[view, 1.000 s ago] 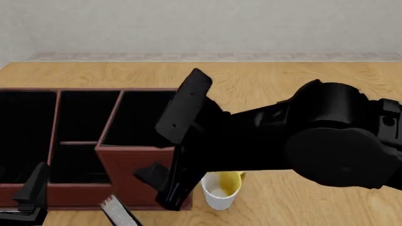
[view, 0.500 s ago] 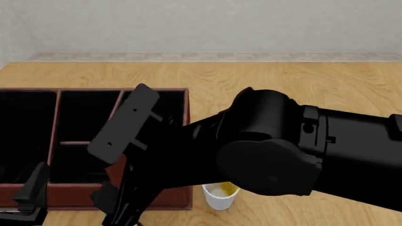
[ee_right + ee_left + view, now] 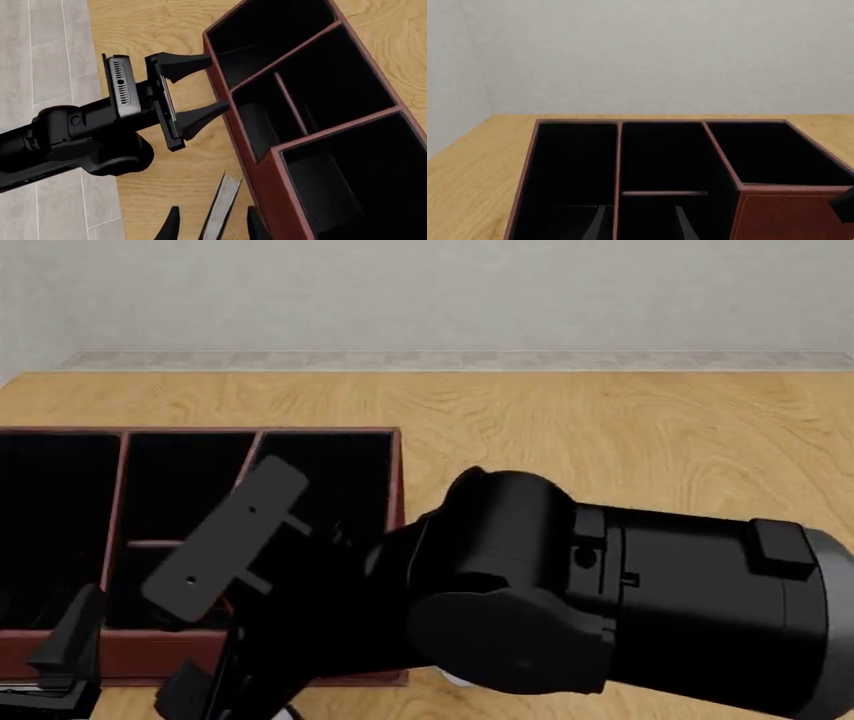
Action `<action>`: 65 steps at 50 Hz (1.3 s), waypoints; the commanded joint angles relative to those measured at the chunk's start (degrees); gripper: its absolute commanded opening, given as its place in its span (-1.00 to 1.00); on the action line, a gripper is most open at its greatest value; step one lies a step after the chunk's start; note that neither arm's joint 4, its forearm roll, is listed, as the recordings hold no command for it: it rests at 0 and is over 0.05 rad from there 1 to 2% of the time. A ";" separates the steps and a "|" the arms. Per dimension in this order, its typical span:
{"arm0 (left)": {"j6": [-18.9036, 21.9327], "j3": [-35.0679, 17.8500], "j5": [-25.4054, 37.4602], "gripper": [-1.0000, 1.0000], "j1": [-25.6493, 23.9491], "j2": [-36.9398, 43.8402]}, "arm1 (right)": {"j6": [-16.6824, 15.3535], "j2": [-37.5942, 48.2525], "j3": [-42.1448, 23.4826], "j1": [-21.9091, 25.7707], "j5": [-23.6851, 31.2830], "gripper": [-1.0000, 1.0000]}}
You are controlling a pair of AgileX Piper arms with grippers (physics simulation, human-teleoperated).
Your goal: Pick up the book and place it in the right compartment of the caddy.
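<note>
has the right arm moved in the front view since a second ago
Yes. Against the fixed caddy, the right arm has swung left and toward the near table edge, so it now covers the caddy's front right corner.

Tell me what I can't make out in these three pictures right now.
- Book: right wrist view shows only its page edge between the right gripper jaws; the bottom edge cuts off whether they touch it. In the front view the right arm hides it.
- Right compartment: front view, mostly behind that arm.
- Caddy: left wrist view, near part cut off.
- Left gripper: open, empty.
</note>
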 commanded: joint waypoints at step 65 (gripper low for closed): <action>0.00 0.00 0.00 1.00 0.00 0.01 | 9.28 2.99 7.33 -1.45 -4.34 1.00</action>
